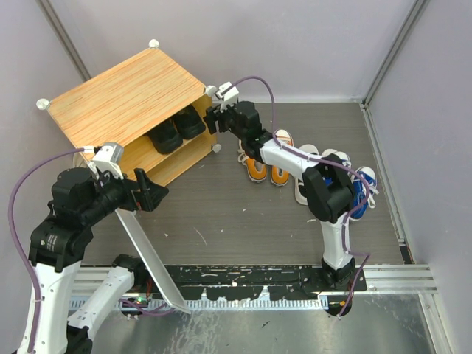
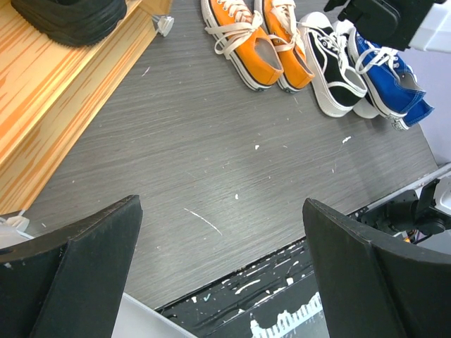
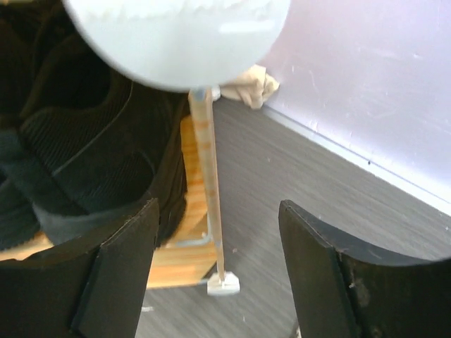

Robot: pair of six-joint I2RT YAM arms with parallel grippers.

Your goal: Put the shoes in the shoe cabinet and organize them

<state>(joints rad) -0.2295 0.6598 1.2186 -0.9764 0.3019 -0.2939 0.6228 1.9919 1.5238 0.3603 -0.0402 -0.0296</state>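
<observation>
- the blue pair (image 2: 391, 77), near the table's (image 1: 243, 221) right edge, is partly covered by the right arm from overhead; a black-and-white lace-up (image 2: 331, 60) lies between it and the orange pair (image 2: 257, 42), all just beside one another.
- the shoe cabinet (image 1: 122, 96) sits angled at the far left corner, open front facing near-right; the black pair (image 1: 177, 129) is on its shelf, heels outward, toes lost in shadow.
- the orange shoes' long axes run near-to-far, heels toward the near edge.
- a white door panel (image 1: 147, 258) slants from the cabinet's near corner toward the near edge.
- the right gripper (image 3: 218, 218) is at the cabinet's right front corner, jaws apart and holding nothing – the thin side-panel edge stands beyond them.
- the left gripper (image 2: 222, 208) is spread wide over bare table, empty.
</observation>
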